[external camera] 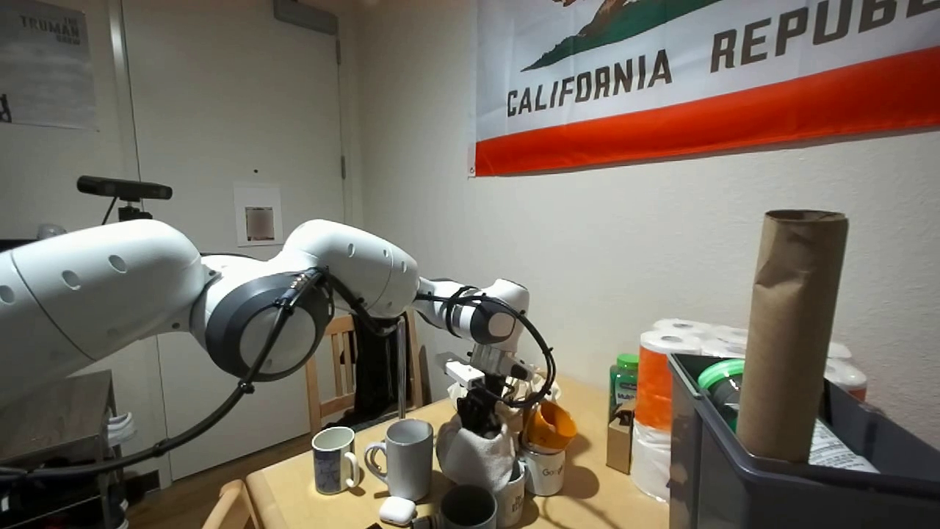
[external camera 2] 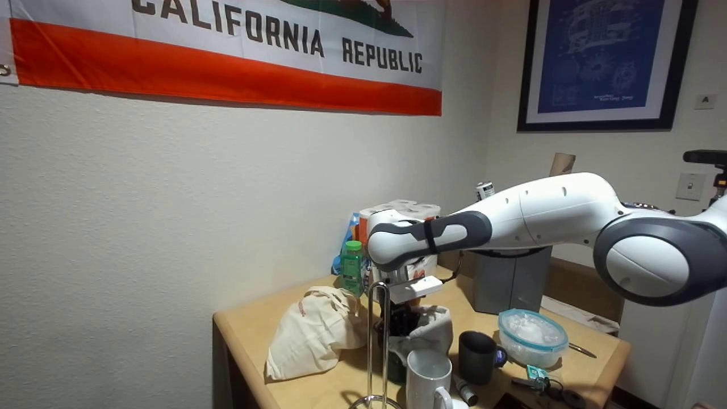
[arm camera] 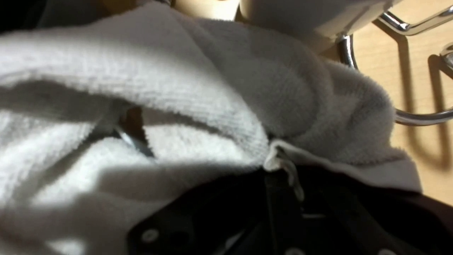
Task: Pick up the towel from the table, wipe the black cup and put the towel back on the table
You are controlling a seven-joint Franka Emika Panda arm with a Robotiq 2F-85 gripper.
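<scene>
By the tool [arm camera: 285, 177], which is pressed together, a hem of the towel [arm camera: 198, 85] is clamped, as the wrist view shows; the rest of the cloth is bunched around it in loose folds. Whether any fold is supported by the table [external camera 2: 318, 393] cannot be told. The towel is judged to be light, very soft and hardly slippery because of its pile; nothing in it can be broken, but no stiffness should be expected, so it will give way when it is pushed. The hem is a safe place for carrying; for wiping, a thicker bunch held nearer to the middle would give a firmer pad. Near the towel, inward from the table edge along the wall [external camera 2: 142, 216], the black cup [external camera 2: 477, 357] is stood upright; it could be slid if it is rubbed too strongly. Near the towel also, a tall pale mug [external camera 2: 429, 378] and a chrome rack [external camera 2: 370, 341] are found, on which a fold might be caught. Farther out, in an exterior view, a cloth bag [external camera 2: 315, 335] is laid toward a corner at the wall, and a lidded container [external camera 2: 534, 338] is placed toward a corner away from it.
</scene>
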